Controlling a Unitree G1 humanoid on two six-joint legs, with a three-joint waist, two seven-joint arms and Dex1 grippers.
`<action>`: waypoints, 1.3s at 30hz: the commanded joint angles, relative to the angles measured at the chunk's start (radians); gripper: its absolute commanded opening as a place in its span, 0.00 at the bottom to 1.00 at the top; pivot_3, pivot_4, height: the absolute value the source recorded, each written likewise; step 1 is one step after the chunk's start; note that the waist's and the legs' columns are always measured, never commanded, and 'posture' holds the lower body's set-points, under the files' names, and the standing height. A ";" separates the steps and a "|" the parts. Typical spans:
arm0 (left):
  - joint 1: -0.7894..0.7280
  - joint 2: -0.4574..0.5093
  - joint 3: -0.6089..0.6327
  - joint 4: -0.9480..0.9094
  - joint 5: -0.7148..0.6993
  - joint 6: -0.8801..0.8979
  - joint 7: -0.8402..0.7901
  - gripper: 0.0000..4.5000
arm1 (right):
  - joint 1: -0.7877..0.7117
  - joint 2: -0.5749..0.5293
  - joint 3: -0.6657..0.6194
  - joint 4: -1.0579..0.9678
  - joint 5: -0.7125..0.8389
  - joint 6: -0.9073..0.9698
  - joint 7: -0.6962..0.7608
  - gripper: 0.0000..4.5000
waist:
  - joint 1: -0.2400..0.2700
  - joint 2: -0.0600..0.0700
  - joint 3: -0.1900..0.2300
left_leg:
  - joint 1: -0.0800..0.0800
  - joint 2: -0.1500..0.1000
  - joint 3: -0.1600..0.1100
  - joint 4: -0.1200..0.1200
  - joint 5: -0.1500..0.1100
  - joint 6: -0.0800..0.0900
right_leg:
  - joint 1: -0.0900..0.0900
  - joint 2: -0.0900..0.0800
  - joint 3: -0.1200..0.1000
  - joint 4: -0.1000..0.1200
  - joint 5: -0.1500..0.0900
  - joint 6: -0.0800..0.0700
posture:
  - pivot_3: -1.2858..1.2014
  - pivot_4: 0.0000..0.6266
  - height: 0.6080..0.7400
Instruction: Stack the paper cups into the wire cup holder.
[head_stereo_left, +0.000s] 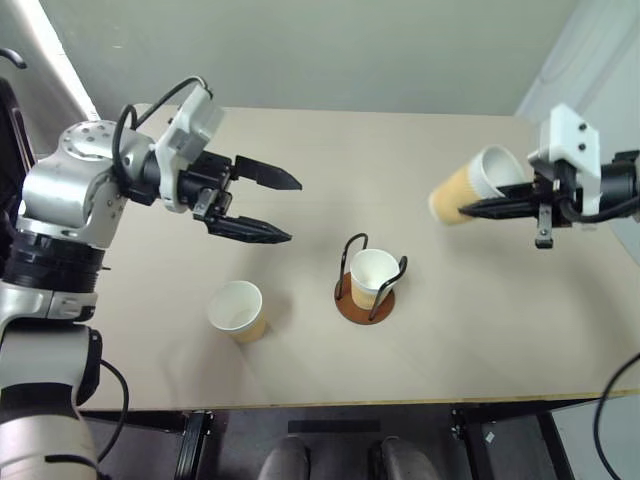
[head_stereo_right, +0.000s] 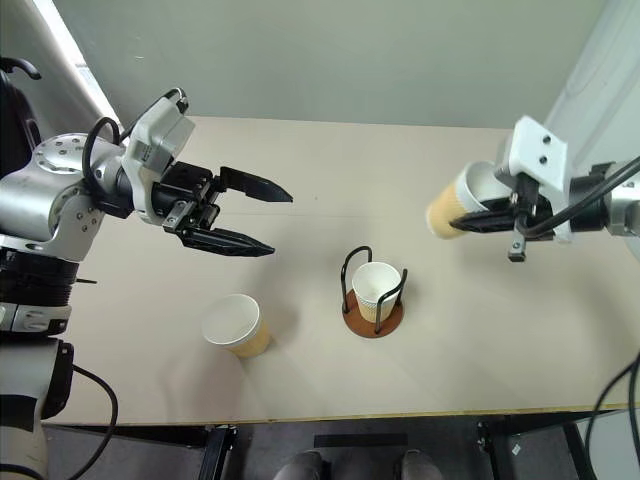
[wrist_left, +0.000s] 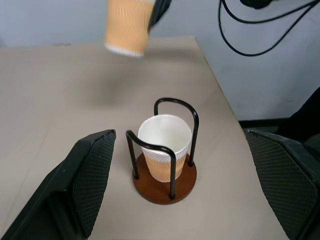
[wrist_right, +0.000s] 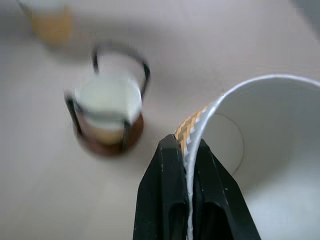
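One ribbed tan paper cup (head_stereo_left: 468, 187) hangs pinched by the right gripper (head_stereo_left: 478, 208); left gripper (head_stereo_left: 282, 207) spread.

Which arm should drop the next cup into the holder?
Right. The right gripper is already shut on a paper cup's rim, lifted above the table. The left gripper is open and empty. The wire cup holder already holds one cup.

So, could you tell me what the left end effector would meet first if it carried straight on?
Probably the wire cup holder with its paper cup, centred ahead between the open fingers; depth uncertain.
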 joint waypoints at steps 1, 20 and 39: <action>-0.006 0.013 0.006 -0.017 0.016 -0.033 -0.033 1.00 | -0.044 0.057 0.016 -0.055 0.057 0.053 -0.042 0.00 | 0.000 0.000 0.000 | 0.000 0.000 0.000 0.000 0.000 0.000 | 0.000 0.000 0.000 0.000 0.000 0.000 | 0.52 0.24 1.00; 0.000 -0.018 0.040 -0.021 0.057 -0.018 -0.033 1.00 | -0.015 0.155 0.151 -0.131 0.083 0.070 -0.055 0.00 | -0.001 0.000 0.000 | 0.000 0.000 0.000 -0.001 0.000 0.000 | -0.001 0.000 0.000 0.000 0.000 0.000 | 0.52 0.24 1.00; -0.016 -0.038 0.054 -0.031 0.084 0.011 -0.033 1.00 | 0.020 0.178 0.261 -0.081 -0.013 -0.042 -0.041 0.00 | -0.002 0.000 0.000 | 0.000 0.000 0.000 -0.001 0.000 0.000 | 0.000 -0.001 0.000 0.000 0.000 0.000 | 0.52 0.24 1.00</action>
